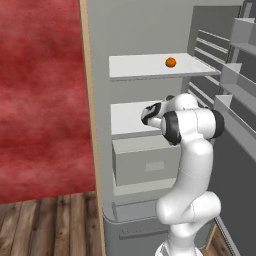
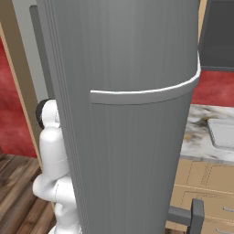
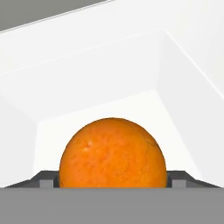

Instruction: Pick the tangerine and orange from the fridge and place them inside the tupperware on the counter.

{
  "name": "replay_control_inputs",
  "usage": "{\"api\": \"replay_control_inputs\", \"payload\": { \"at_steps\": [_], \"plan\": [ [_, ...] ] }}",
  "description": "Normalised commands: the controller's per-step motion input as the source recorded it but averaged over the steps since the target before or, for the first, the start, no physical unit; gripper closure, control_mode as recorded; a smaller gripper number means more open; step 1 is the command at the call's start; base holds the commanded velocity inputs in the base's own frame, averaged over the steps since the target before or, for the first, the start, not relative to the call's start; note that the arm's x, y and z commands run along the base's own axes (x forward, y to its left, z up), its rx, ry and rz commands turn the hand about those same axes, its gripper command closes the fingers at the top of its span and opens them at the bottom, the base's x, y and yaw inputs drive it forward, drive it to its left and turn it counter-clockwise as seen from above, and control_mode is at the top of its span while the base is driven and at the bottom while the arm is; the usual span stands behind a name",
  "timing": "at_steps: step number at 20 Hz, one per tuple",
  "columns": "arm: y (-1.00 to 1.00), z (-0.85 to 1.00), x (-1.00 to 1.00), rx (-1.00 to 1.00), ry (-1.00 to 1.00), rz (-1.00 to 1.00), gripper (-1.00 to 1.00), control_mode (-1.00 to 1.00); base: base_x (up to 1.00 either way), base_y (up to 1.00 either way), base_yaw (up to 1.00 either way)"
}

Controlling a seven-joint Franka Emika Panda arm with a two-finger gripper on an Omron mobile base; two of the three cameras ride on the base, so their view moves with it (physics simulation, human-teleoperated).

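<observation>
Close in front of the hand camera lies a big round orange (image 3: 112,154) on a white shelf of the fridge (image 1: 150,35). My gripper (image 3: 111,180) has a fingertip pressed against each side of it, so it is shut on the fruit. From the left base camera the hand (image 1: 148,115) reaches in over the middle shelf (image 1: 125,117), and the fruit is hidden behind it. A smaller orange fruit, the tangerine (image 1: 170,62), rests on the upper shelf. The tupperware (image 2: 223,132) stands on the counter (image 2: 196,132) at the right.
The open fridge door (image 2: 132,114) blocks most of the right base view. Its door racks (image 1: 240,75) stand to my arm's right. A grey drawer (image 1: 145,162) sits under the middle shelf. A red wall (image 1: 40,100) lies left of the fridge.
</observation>
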Motion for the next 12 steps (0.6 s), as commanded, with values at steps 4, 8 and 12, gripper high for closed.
{"api": "replay_control_inputs", "payload": {
  "at_steps": [4,8,12],
  "plan": [
    [0.0,-0.1,0.0,0.0,-0.18,0.0,1.0,-1.0,0.0,0.0,0.0],
    [0.04,0.0,-0.14,0.0,-0.24,0.0,1.0,-1.0,0.0,0.0,0.0],
    [0.08,0.01,-0.48,0.0,-0.17,0.0,1.0,-1.0,0.0,0.0,0.0]
  ]
}}
